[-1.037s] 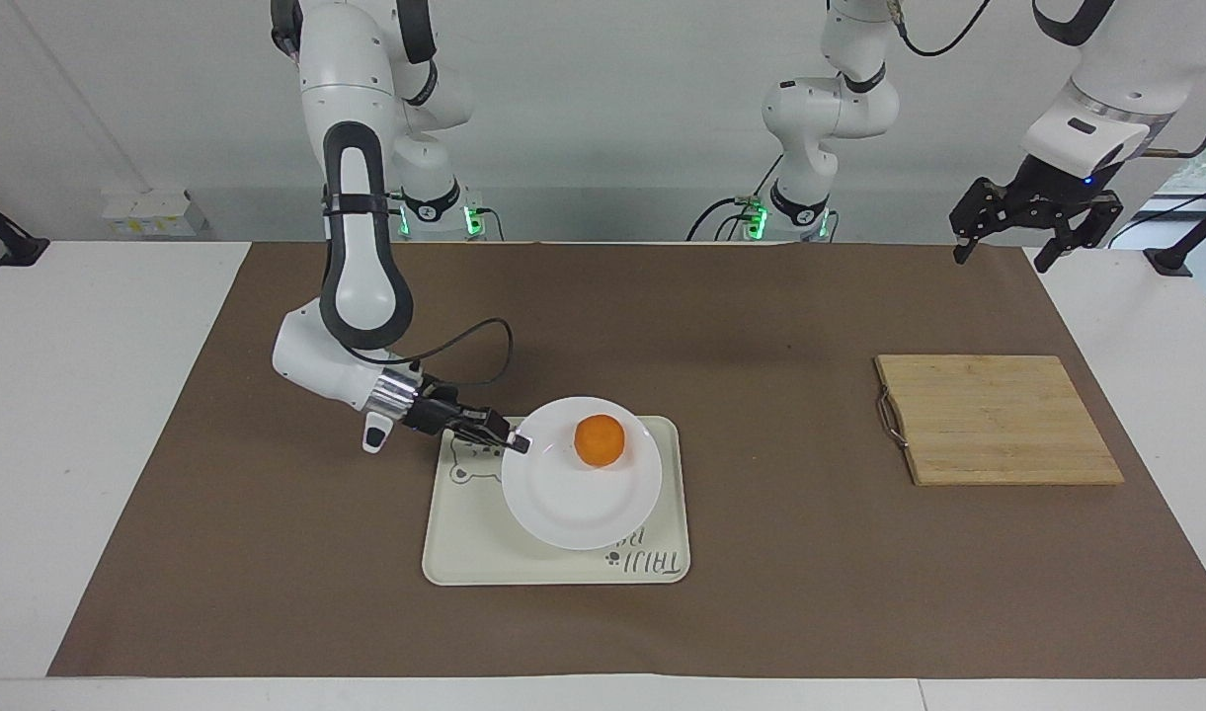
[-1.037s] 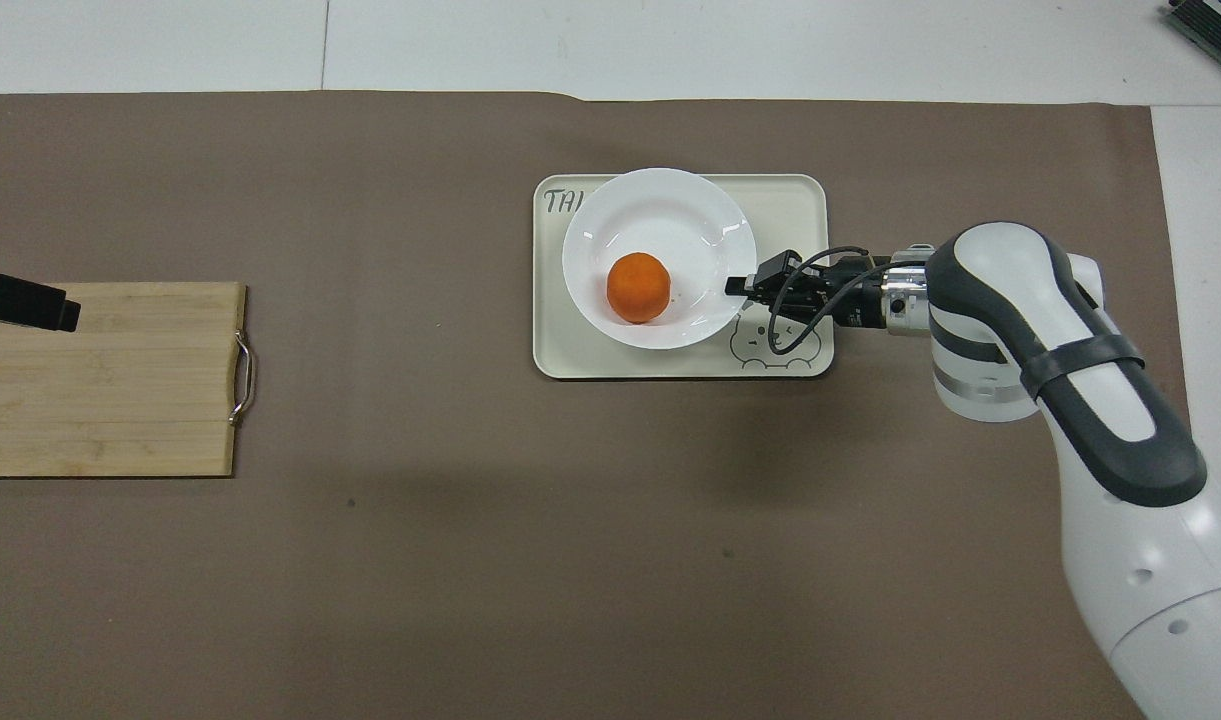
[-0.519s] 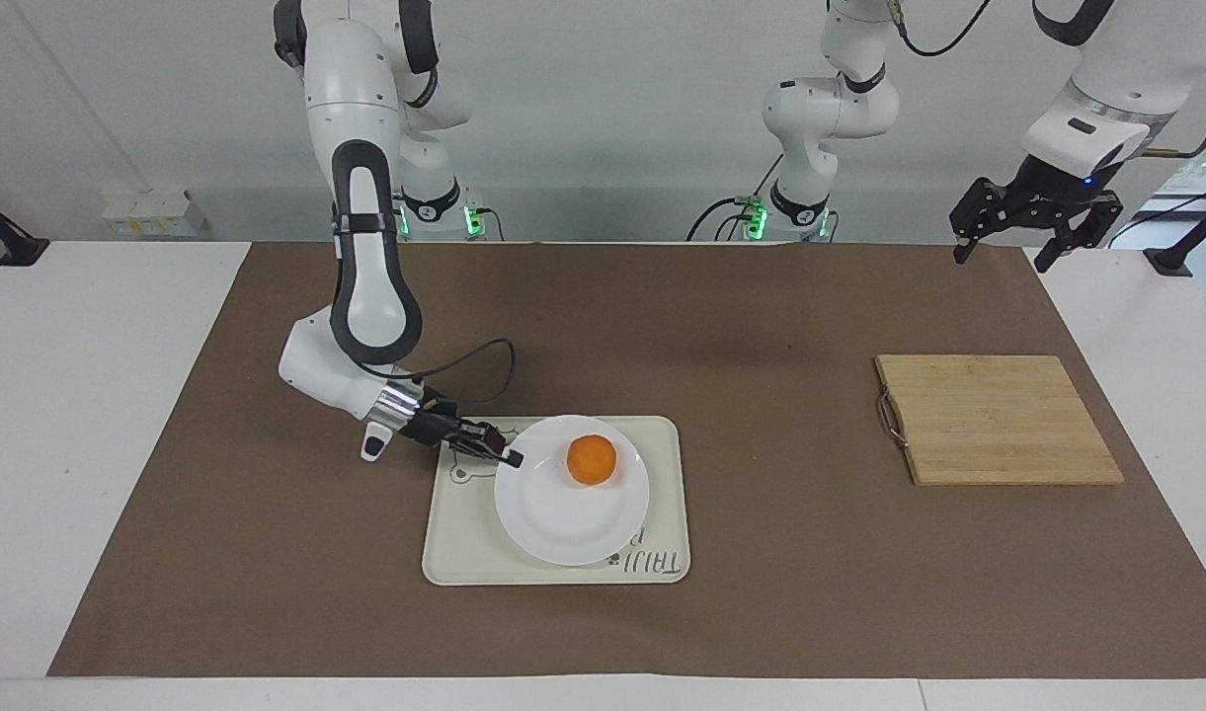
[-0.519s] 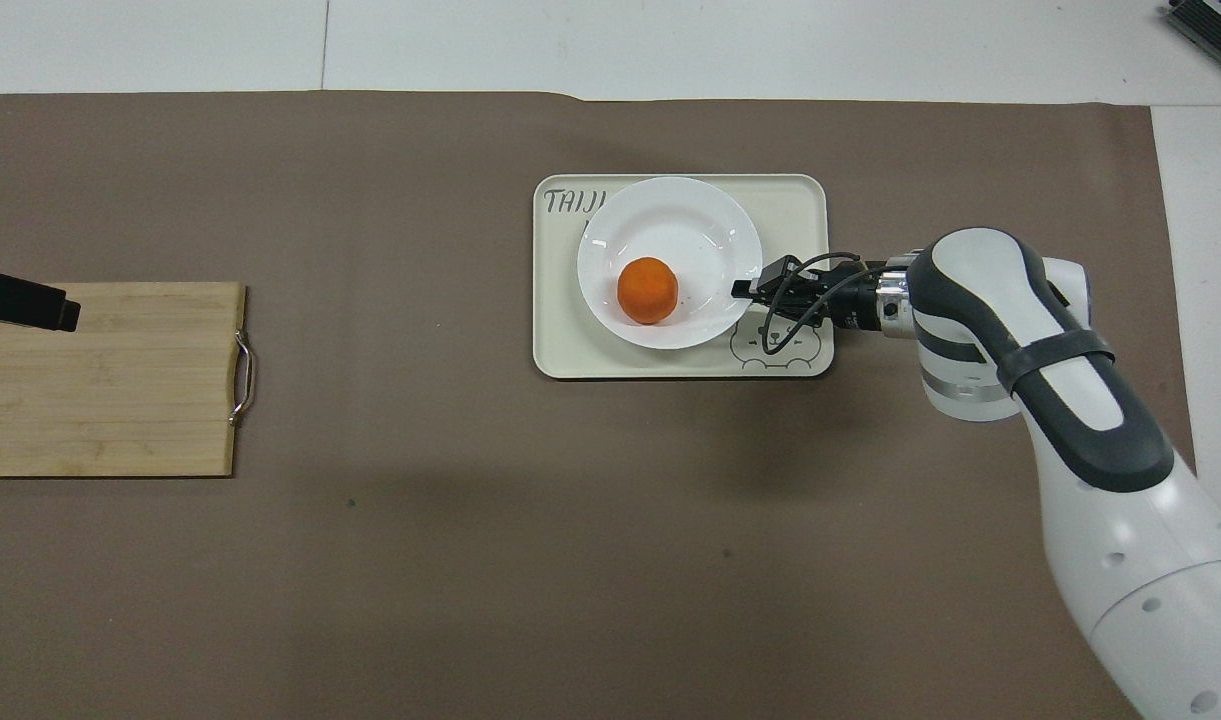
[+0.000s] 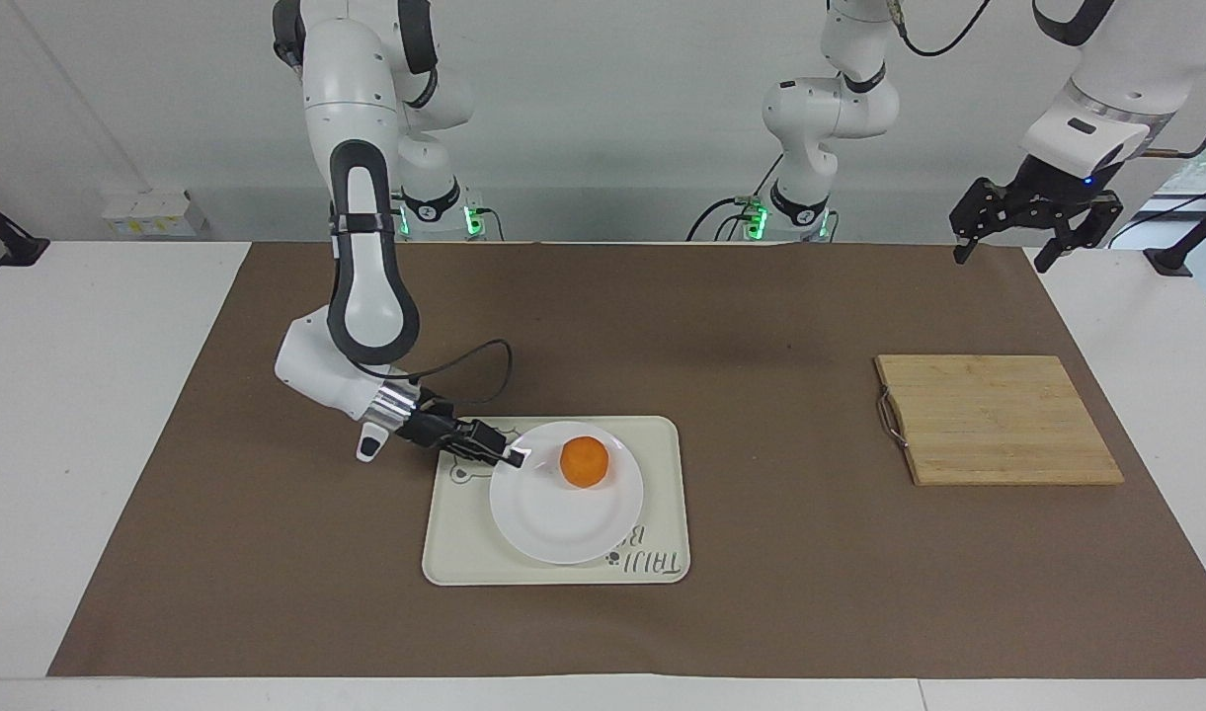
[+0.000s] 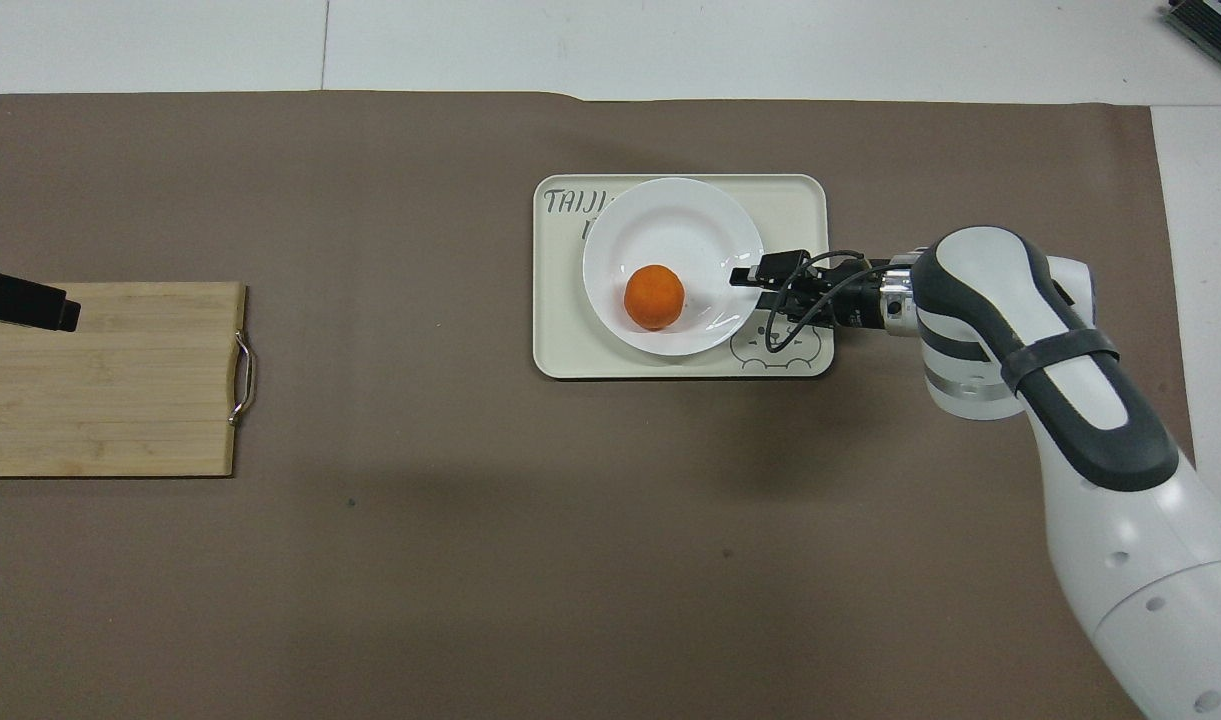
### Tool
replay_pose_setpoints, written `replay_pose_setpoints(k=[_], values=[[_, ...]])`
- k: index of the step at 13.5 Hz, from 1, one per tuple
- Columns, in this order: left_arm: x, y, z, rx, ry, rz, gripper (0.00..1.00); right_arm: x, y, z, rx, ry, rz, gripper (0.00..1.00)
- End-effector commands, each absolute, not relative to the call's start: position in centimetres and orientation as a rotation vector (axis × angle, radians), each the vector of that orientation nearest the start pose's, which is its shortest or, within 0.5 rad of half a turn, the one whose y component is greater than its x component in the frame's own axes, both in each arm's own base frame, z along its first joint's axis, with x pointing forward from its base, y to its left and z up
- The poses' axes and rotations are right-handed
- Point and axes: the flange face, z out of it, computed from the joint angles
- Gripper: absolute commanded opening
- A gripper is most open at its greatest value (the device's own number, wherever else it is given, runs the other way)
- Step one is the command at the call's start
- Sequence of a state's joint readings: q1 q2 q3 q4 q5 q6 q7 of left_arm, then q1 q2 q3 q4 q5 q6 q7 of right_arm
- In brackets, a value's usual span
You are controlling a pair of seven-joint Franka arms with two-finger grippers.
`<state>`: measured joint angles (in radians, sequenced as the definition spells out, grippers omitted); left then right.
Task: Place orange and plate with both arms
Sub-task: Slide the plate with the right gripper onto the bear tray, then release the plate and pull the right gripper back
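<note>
The white plate [image 5: 553, 523] lies flat on the cream bear tray [image 5: 662, 563], and the orange [image 5: 584, 462] rests on the plate's half nearer the robots. My right gripper [image 5: 514, 457] reaches low and nearly level to the plate's rim on the right arm's side; it is opening to let go of the rim. From overhead the plate [image 6: 670, 215] and orange [image 6: 654, 297] sit in the tray [image 6: 810, 195] with the right gripper [image 6: 742, 277] at the rim. My left gripper [image 5: 1022, 235] hangs open and empty, high over the table's corner by the left arm's base, waiting.
A bamboo cutting board [image 5: 998, 420] with a metal handle lies toward the left arm's end of the table, on the brown mat [image 5: 761, 612]. Overhead, the left gripper's tip [image 6: 25, 300] shows above the board [image 6: 100, 390].
The plate with the orange has come down from a raised, tilted hold to lie flat on the tray. The right gripper sank with it. The left arm has not moved.
</note>
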<state>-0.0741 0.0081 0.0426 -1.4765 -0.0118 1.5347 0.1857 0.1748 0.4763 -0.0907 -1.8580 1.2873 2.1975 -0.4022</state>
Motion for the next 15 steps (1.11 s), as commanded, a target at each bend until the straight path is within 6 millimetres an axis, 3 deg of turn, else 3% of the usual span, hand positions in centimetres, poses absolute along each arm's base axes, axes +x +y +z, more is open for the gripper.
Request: replay_pose_setpoints(k=[1,5,7,10,13,15], values=[[54.6,-1.7,66.2,-3.125,0.325,-0.085,1.0,64.3,7.2,28.9,-2.262,0.344,-0.098,1.0],[54.6,-1.7,66.3,-3.125,0.325,-0.089,1.0,64.6,3.7,31.1,-2.318,0.307,-0.135,1.0],[54.6,-1.7,66.2,-3.125,0.325,-0.085,1.0,64.3,2.9,33.9,-2.346,0.269,-0.163,1.0],[54.6,-1.7,66.2,-3.125,0.325,-0.085,1.0,63.0,1.6,41.0,-2.508,0.159,-0.226,1.0],[54.6,-1.7,66.3,-3.125,0.325,-0.087,1.0,60.2,1.4,48.9,-2.668,0.082,-0.237,1.0],[54.6,-1.7,66.3,-3.125,0.325,-0.087,1.0,58.7,1.8,52.3,-2.796,0.022,-0.258,1.0]])
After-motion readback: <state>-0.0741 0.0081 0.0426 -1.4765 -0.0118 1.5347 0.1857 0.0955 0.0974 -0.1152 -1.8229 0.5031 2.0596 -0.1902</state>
